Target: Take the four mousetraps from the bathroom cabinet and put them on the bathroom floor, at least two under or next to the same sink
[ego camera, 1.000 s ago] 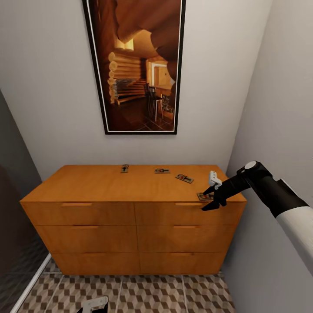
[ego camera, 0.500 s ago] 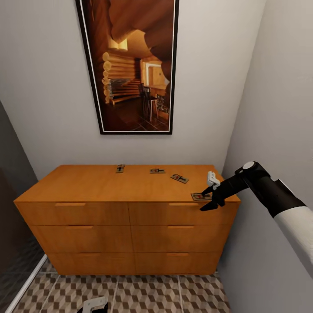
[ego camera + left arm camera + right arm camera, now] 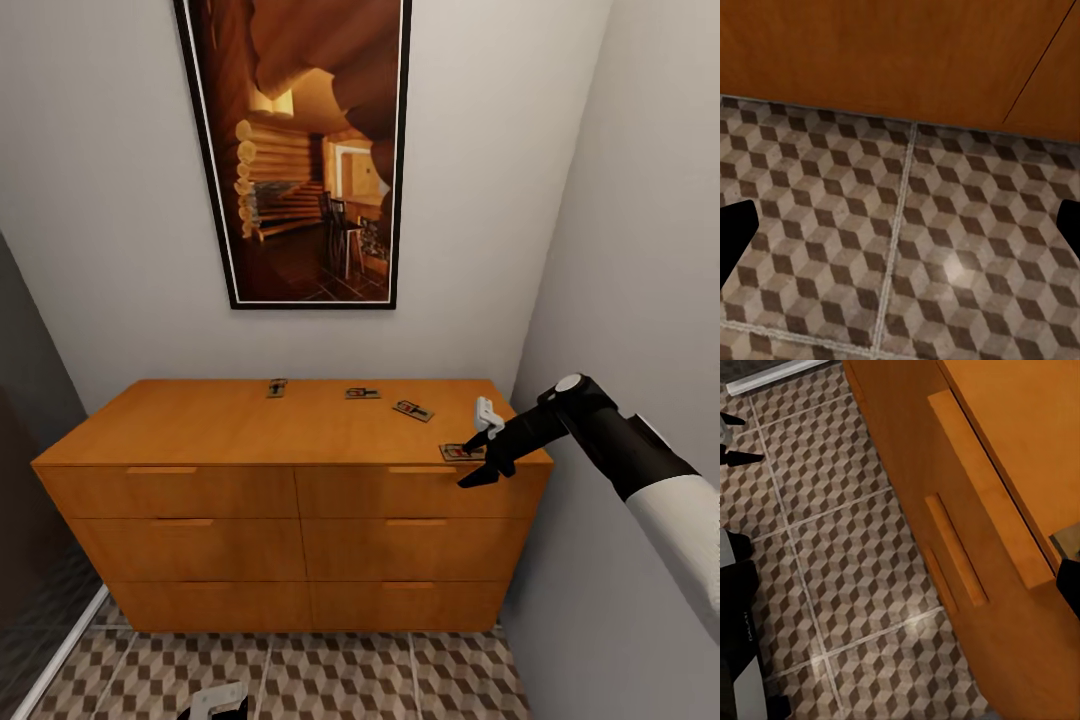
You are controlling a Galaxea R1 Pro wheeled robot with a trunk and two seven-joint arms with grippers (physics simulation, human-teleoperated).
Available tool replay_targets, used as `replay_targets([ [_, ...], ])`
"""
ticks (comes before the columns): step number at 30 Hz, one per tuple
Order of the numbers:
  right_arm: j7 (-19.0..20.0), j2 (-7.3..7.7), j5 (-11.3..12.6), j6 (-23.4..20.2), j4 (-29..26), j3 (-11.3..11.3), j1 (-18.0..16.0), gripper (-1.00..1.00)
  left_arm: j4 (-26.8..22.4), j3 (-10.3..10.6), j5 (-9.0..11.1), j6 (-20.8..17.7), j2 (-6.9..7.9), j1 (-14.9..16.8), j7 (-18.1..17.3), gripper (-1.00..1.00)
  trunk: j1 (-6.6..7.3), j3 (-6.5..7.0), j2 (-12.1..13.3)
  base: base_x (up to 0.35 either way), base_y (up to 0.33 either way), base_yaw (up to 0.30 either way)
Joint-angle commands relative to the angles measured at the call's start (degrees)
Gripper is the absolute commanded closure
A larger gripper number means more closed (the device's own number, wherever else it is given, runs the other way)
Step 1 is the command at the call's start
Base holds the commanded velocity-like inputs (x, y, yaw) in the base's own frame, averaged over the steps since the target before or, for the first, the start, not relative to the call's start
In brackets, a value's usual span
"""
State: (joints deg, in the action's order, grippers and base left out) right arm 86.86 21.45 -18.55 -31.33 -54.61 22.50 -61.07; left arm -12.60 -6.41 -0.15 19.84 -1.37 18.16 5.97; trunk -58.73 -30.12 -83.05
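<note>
Mousetrap (image 3: 458, 452) beside right gripper (image 3: 476, 458) fingers

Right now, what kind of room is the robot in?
Probably a small tiled room at home, maybe a bathroom corner: cube-patterned floor tiles, a wooden chest of drawers against the wall, and a framed picture above it.

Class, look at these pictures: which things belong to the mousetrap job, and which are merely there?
Belonging to the job:
four mousetraps on top of the cabinet
bathroom floor
right gripper, at the nearest trap
left gripper, low over the floor

Merely there:
framed picture
grey walls
</note>
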Motion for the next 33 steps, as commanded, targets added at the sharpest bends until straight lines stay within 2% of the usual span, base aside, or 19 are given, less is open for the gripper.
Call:
replay_targets([
  [1,0.24,0.03,-0.20,-0.60,-0.03,0.09,-0.06,-1.00,0.04,-0.26,-0.02,0.20,-0.03,0.04,0.00,-1.00,0.00,-0.06,-0.03,0.041,0.000,0.000],
  [18,0.24,-0.19,-0.25,-0.58,0.20,0.09,-0.06,-1.00,0.04,-0.26,-0.02,0.20,-0.03,0.04,-0.01,-1.00,0.00,-0.06,-0.03,0.197,-0.035,0.000],
  [33,0.24,-0.49,-0.25,-0.61,0.20,0.35,-0.03,-1.00,0.04,-0.26,-0.02,0.20,-0.03,0.04,-0.01,-1.00,0.00,-0.06,-0.03,0.034,-0.010,0.000],
])
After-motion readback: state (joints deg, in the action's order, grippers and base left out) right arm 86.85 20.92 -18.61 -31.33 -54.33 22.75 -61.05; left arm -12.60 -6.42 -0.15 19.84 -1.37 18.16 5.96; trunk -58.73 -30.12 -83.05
